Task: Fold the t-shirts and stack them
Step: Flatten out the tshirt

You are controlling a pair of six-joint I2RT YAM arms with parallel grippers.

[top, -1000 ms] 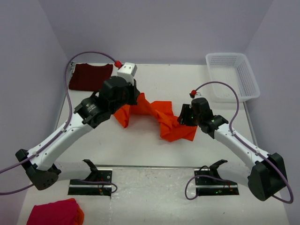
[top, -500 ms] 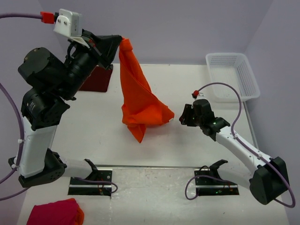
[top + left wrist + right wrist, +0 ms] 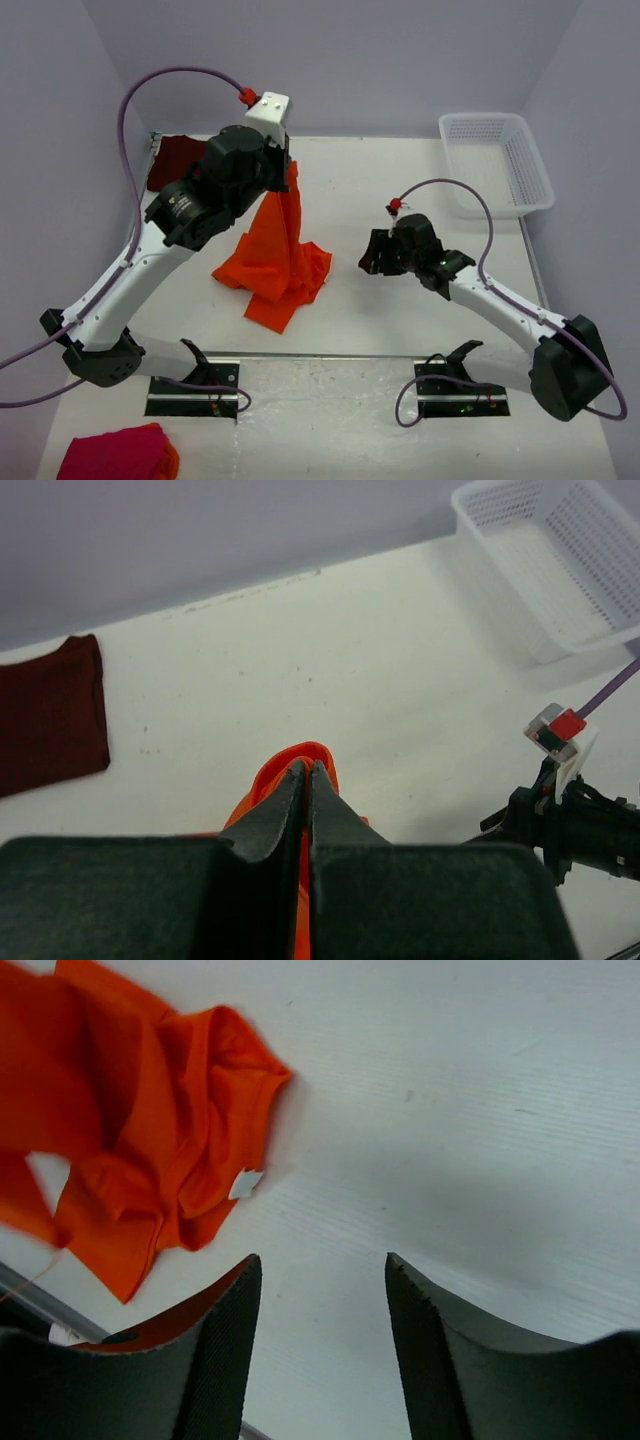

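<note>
The left gripper (image 3: 307,772) has swung down from high up, so the orange shirt (image 3: 270,262), pinched at its top between fully closed jaws, now droops with its lower half heaped on the table (image 3: 400,180). Nearest, well in front-left of that shirt, lies a pink-red bundle (image 3: 115,455); just right of the shirt hovers the right gripper (image 3: 321,1260), jaws apart and empty. Behind the shirt to the left lies the maroon shirt (image 3: 177,160), and far back right stands a white basket (image 3: 530,172).
</note>
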